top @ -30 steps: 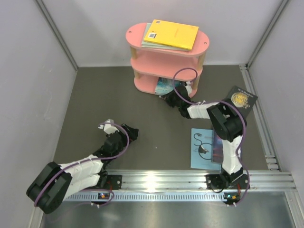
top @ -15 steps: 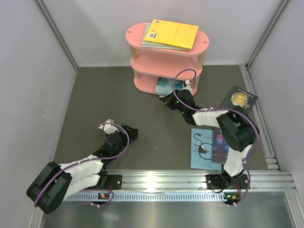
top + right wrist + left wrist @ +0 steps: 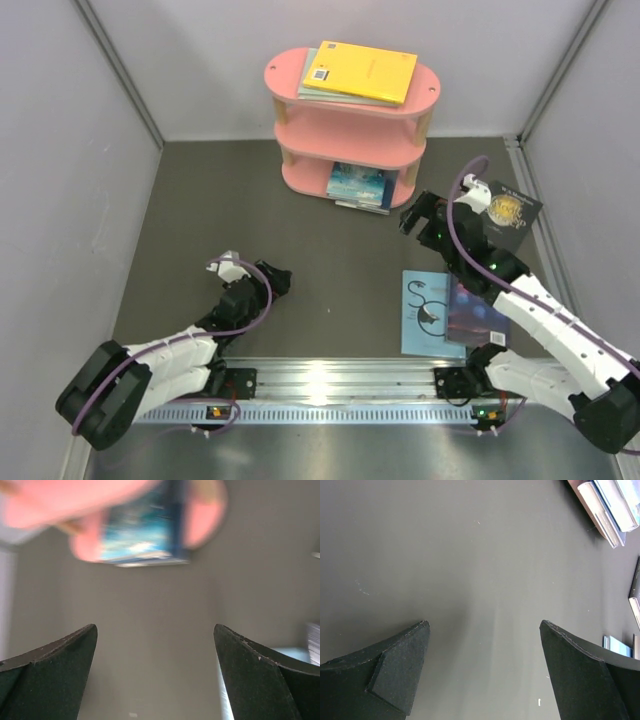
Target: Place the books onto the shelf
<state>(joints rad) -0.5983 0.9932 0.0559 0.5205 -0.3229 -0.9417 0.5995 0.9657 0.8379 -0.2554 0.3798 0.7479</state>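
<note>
Lets go with the right gripper (image 3: 416, 212): pressed together on the teal book (image 3: 360, 186) half a second ago, now spread wide and holding nothing. Backs that arm off too, from the mouth of the shelf (image 3: 292, 68) to a spot near its right end, above the table (image 3: 220, 200). Leaves the teal book lying flat on the bottom tier, near edge poking out a little over the pink board toward the arms. Looks, in the blurred right wrist view, like a second thin volume under it, though hard to tell for sure. Counts that book as placed, then.

Keeps the left gripper (image 3: 278, 280) parked low over bare table, well apart from every book, fingers spread and empty, much as a second ago.

Already has the yellow book (image 3: 362, 72) on the top board, resting on a pale grey-green one (image 3: 303, 90). Still has work on the table: the black book with the gold emblem (image 3: 512, 212) just beside the right gripper, on its right, and the light blue book with the black swirl (image 3: 422, 312) near the right arm's base, with a dark-covered book (image 3: 476, 312) lying partly on it. Probably calls next for the black book, being nearest the open jaws. Means lifting a thin flat cover off a flat table, so risks a slip or a missed edge.
</note>
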